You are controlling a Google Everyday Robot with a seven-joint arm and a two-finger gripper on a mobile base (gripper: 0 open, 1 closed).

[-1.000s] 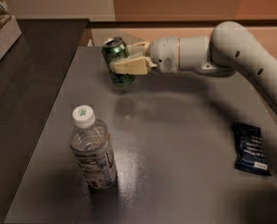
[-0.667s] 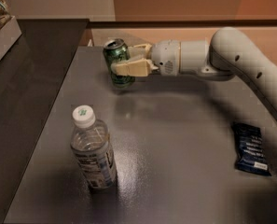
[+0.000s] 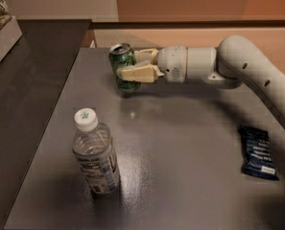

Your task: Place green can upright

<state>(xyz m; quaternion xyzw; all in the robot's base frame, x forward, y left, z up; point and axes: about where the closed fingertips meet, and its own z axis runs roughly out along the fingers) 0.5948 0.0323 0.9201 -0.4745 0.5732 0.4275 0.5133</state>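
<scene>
Green can (image 3: pixel 122 57), slightly tilted, stays between the opening gripper's fingers at the table's (image 3: pixel 180 157) far end, hardly moved.

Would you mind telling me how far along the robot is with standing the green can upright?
Done: the green can is roughly upright. In hand: the gripper, opening around it, is releasing it at the far left of the table. Left: letting go fully.

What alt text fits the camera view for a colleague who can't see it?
The gripper, reaching in from the right, opens around the green can, about upright at the grey table's far side. A capped water bottle stands front left; a dark packet lies at right.
</scene>
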